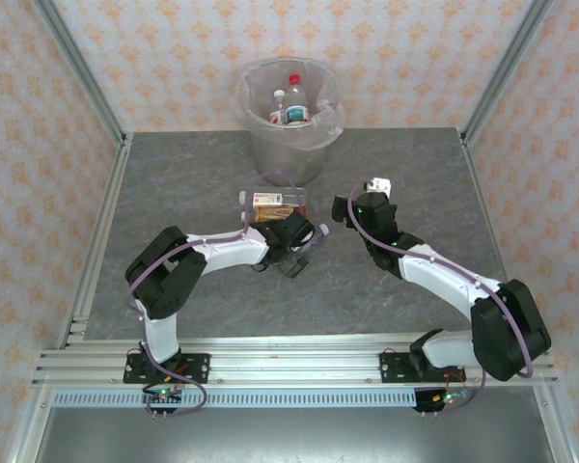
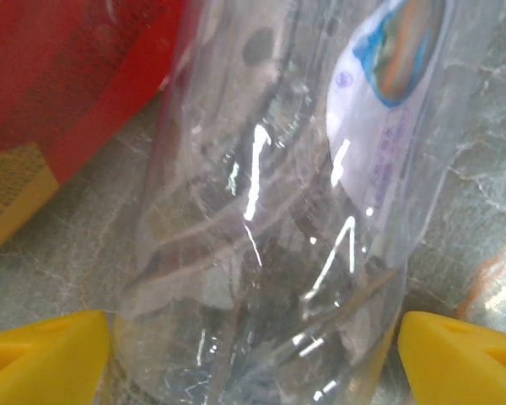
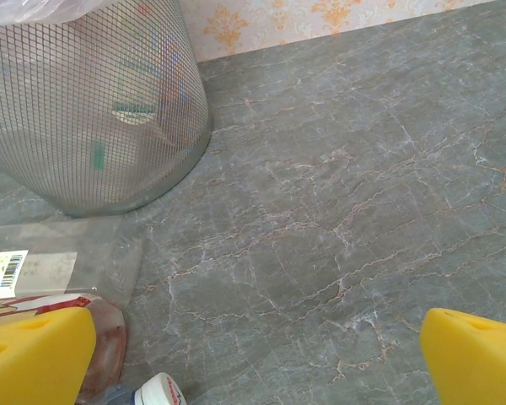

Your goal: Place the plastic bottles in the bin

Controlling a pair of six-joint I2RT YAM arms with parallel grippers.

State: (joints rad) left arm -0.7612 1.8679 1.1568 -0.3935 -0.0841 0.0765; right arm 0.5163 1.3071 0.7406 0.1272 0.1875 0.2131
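Observation:
A clear plastic bottle [image 2: 261, 219] with a blue-and-white label lies on the table and spans nearly the whole gap between my left gripper's yellow fingers [image 2: 42, 359]. Both pads are closing on its sides. From above, the left gripper [image 1: 294, 246] sits over this bottle [image 1: 317, 236] just in front of the bin [image 1: 265, 145]. The bin holds bottles with a red cap [image 1: 294, 80] and a white cap [image 1: 279, 95]. My right gripper [image 1: 347, 210] hovers open to the right, nothing between its fingers [image 3: 476, 359]. A white bottle cap [image 3: 160, 390] shows at its lower left, with the bin's mesh wall [image 3: 93, 110] beyond.
A bottle with a red and yellow label [image 1: 275, 204] lies between the bin and the left gripper; its red side [image 2: 67, 76] is close beside the bottle at the gripper. A clear bottle with a barcode [image 3: 34, 270] lies near the bin's foot. Bare grey table [image 3: 337, 211] stretches right of the bin.

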